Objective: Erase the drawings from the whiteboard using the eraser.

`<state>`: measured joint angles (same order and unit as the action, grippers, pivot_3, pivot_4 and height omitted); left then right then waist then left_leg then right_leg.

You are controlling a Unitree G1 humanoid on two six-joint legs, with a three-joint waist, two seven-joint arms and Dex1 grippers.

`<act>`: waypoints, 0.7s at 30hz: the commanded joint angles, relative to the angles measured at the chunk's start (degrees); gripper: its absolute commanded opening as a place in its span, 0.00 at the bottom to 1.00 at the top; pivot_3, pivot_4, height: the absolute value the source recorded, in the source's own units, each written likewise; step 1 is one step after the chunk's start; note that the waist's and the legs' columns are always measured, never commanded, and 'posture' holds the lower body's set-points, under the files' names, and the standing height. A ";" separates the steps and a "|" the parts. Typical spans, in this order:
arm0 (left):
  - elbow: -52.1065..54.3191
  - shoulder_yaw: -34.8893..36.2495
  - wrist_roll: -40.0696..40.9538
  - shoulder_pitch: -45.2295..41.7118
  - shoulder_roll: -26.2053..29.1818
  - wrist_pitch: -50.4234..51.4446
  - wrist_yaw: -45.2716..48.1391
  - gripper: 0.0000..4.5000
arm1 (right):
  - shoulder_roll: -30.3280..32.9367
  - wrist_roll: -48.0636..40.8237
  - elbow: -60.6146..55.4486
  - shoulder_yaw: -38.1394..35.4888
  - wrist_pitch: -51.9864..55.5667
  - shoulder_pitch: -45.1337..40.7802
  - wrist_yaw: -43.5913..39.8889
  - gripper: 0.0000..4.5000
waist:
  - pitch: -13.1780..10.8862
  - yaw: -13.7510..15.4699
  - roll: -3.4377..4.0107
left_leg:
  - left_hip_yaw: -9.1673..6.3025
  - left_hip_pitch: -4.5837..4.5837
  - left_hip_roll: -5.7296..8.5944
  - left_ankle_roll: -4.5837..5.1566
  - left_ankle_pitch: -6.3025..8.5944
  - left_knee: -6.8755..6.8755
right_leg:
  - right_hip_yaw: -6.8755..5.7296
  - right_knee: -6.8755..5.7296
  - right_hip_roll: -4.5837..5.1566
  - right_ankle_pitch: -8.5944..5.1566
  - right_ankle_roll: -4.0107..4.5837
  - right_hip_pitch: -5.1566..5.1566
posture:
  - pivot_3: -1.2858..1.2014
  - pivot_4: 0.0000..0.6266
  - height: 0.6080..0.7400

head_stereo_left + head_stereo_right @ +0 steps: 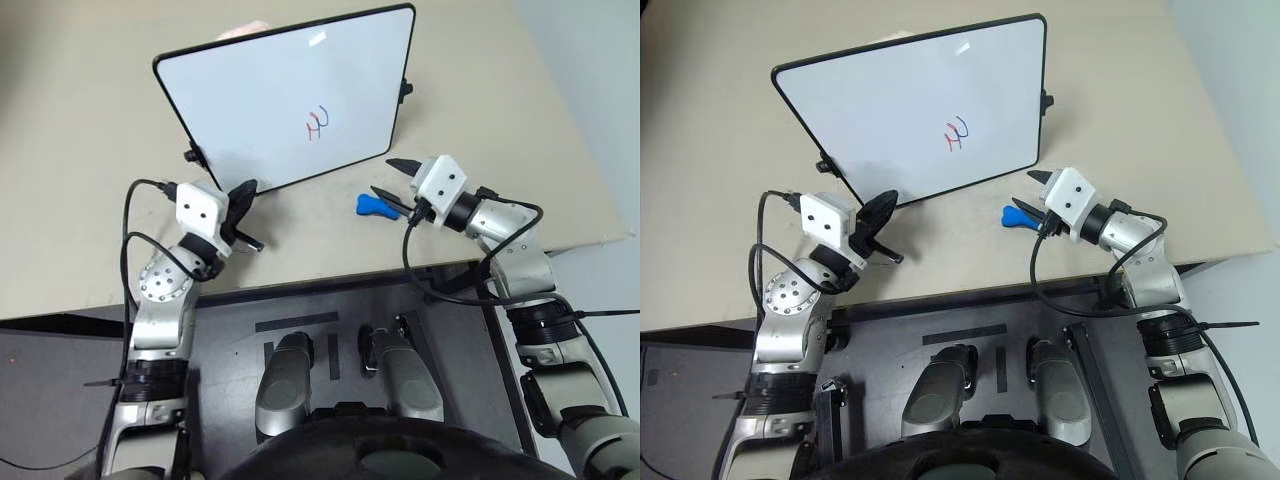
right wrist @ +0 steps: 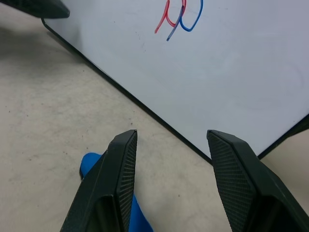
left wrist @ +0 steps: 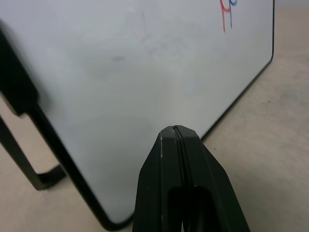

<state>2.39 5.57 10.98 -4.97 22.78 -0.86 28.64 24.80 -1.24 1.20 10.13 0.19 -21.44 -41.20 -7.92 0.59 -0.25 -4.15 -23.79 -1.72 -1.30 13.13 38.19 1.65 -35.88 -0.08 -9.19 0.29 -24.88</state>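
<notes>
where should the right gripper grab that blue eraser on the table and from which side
Probably at the eraser's narrow middle, where its bow shape pinches in, coming down from above since it lies flat on the table. The open right gripper already sits beside it, just in front of the whiteboard.

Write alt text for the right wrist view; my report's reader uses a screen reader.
The right gripper is open above a beige table, with the blue eraser lying partly hidden behind one finger, not held. Beyond stands the whiteboard, its black-framed lower edge on the table, with the red and blue drawings near its middle.
</notes>
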 commanded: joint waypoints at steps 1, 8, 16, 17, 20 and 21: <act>2.45 0.17 0.37 -0.28 0.32 -0.09 0.37 0.00 | -0.24 0.15 -1.85 -0.33 -1.06 -0.63 0.65 0.54 | 0.00 -0.08 0.00 | 0.01 0.00 0.00 0.00 0.00 0.00 | 0.00 0.00 0.00 0.00 0.00 -0.01 | 0.52 0.24 1.00; 1.42 -0.44 0.28 -1.16 -0.02 -0.20 0.68 0.00 | -0.56 0.22 -3.97 -0.11 -0.18 -0.07 0.61 0.54 | 0.00 -0.12 0.00 | 0.00 0.00 -0.01 -0.01 0.01 -0.07 | 0.00 0.00 -0.01 0.00 0.01 -0.05 | 0.52 0.24 1.00; 0.71 -1.31 -0.22 -1.76 -1.42 -0.97 -0.12 0.00 | 1.56 -1.29 -6.01 -0.05 2.17 0.49 -2.95 0.54 | 0.00 -0.11 0.00 | 0.00 -0.01 0.00 -0.01 0.01 -0.04 | 0.00 0.00 -0.01 -0.01 0.00 -0.03 | 0.52 0.24 1.00; 0.91 -1.45 -0.34 -1.49 -1.76 -1.08 -0.44 0.00 | 2.14 -1.83 -6.49 -0.21 2.81 0.64 -3.83 0.54 | 0.00 -0.11 0.00 | 0.00 -0.01 -0.01 -0.02 0.01 -0.05 | 0.00 0.00 -0.01 -0.01 0.00 -0.04 | 0.52 0.24 1.00; 1.31 -1.90 -0.76 -0.77 -2.77 -1.42 -1.27 0.00 | 4.01 -3.56 -7.80 -0.45 4.68 1.45 -6.78 0.54 | 0.00 -0.10 0.00 | 0.01 -0.02 0.00 -0.02 0.01 -0.06 | 0.00 0.01 -0.01 -0.02 -0.03 -0.03 | 0.52 0.24 1.00; 1.11 -1.88 -0.78 -0.53 -3.01 -1.68 -1.31 0.00 | 4.50 -4.38 -8.34 -0.30 5.95 1.89 -7.79 0.54 | 0.00 -0.10 0.00 | 0.02 -0.02 0.00 -0.02 0.01 -0.05 | 0.00 0.02 -0.01 -0.03 -0.03 -0.02 | 0.52 0.24 1.00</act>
<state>2.25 3.69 10.64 -5.74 19.92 -1.12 27.91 28.62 -3.36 -4.34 10.19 4.91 -20.03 -46.98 -7.92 0.49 -0.25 -4.13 -23.81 -1.72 -1.32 13.14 38.14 1.65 -35.86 -0.09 -9.22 0.25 -24.89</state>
